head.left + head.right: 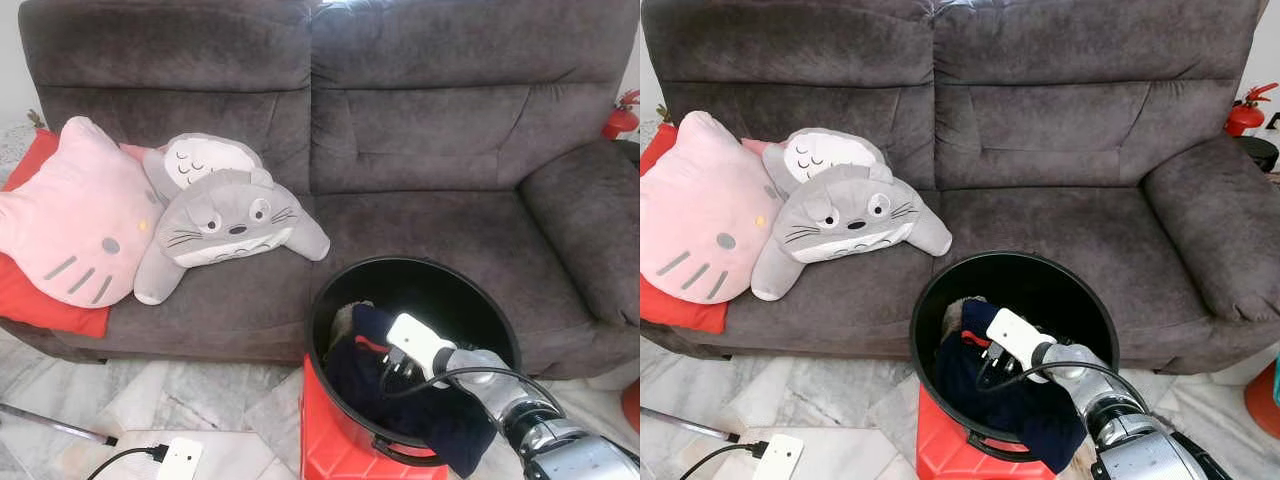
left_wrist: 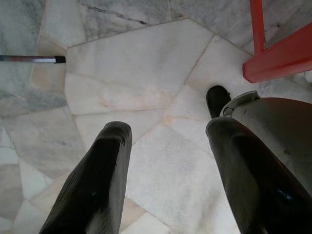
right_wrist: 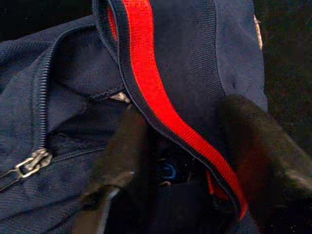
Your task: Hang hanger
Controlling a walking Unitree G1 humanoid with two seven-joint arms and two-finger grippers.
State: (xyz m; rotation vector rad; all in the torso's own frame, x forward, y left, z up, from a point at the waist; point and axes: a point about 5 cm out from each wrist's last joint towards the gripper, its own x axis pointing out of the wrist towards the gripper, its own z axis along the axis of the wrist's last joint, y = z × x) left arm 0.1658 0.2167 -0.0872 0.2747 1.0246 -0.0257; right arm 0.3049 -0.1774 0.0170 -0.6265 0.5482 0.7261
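Right gripper is in the bin, fingers spread around the jacket collar, gripping nothing yet; next, close and lift. Left gripper hangs open, empty.

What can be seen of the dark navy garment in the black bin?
The navy garment looks like a woven jacket: the right wrist view shows a collar band with a red stripe and a metal zip pull. It lies crumpled in the black bin, with one part draped over the near rim. The right gripper is pressed into it, fingers spread either side of the striped band.
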